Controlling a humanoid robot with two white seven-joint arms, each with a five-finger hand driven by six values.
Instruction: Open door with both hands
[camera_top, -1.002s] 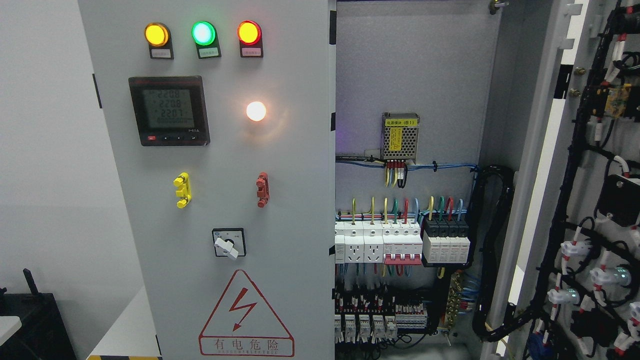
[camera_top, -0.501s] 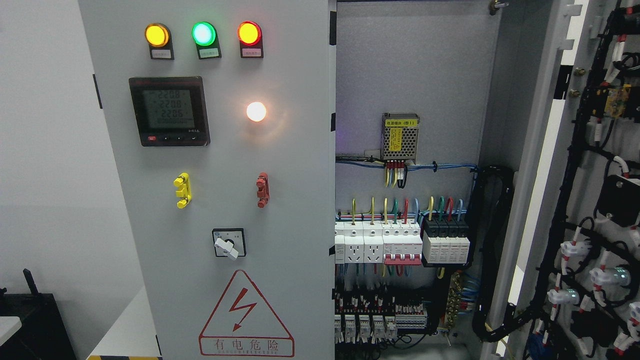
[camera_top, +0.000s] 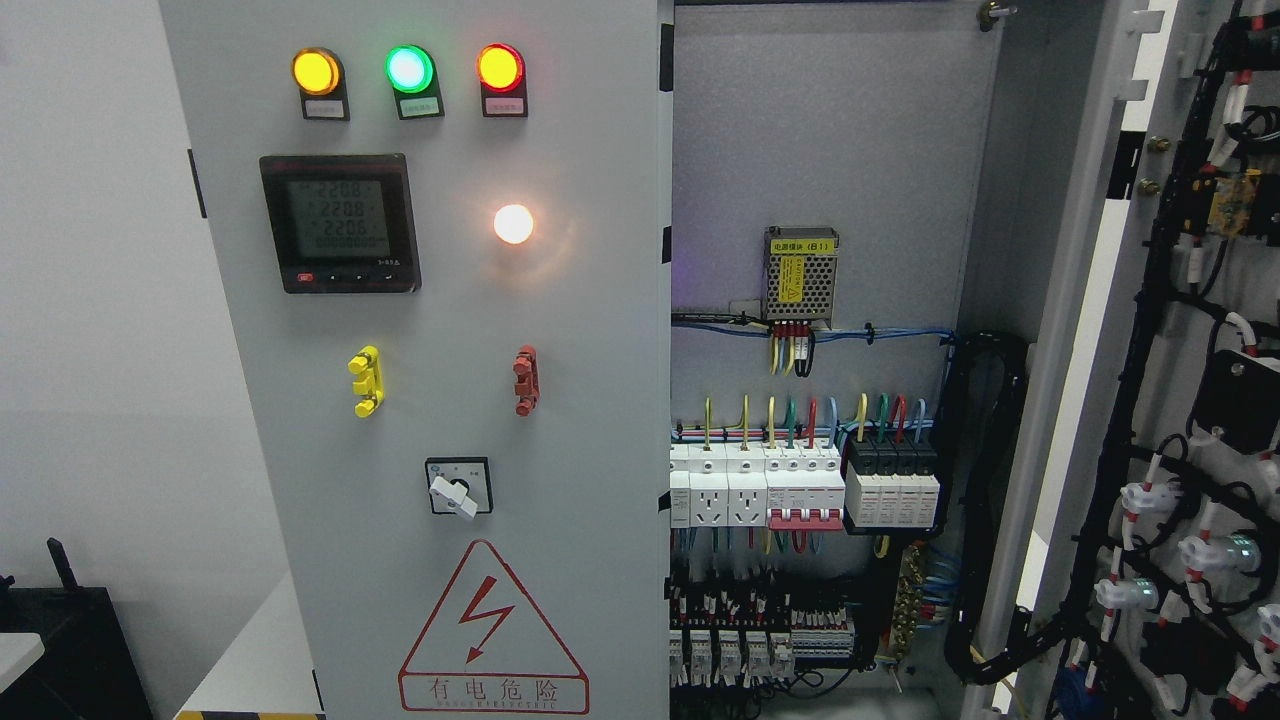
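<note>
A grey electrical cabinet fills the head view. Its left door (camera_top: 560, 300) is shut and carries three lit lamps (camera_top: 407, 68), a digital meter (camera_top: 340, 222), a white lamp (camera_top: 513, 223), a yellow handle (camera_top: 365, 381), a red handle (camera_top: 525, 380), a rotary switch (camera_top: 457, 486) and a red warning triangle (camera_top: 492, 630). The right door (camera_top: 1190, 360) is swung wide open, its inner side with black cable looms facing me. The cabinet interior (camera_top: 820, 200) shows breakers (camera_top: 805, 485) and a power supply (camera_top: 800, 274). Neither of my hands is in view.
A black cable bundle (camera_top: 985, 500) hangs along the inner right wall of the cabinet. A white wall lies to the left, with a dark box (camera_top: 60, 640) at the lower left and a pale ledge (camera_top: 250, 660) beside the cabinet foot.
The view has shifted very slightly; the meter digits changed. The doors have not moved and no hand has come into view.
</note>
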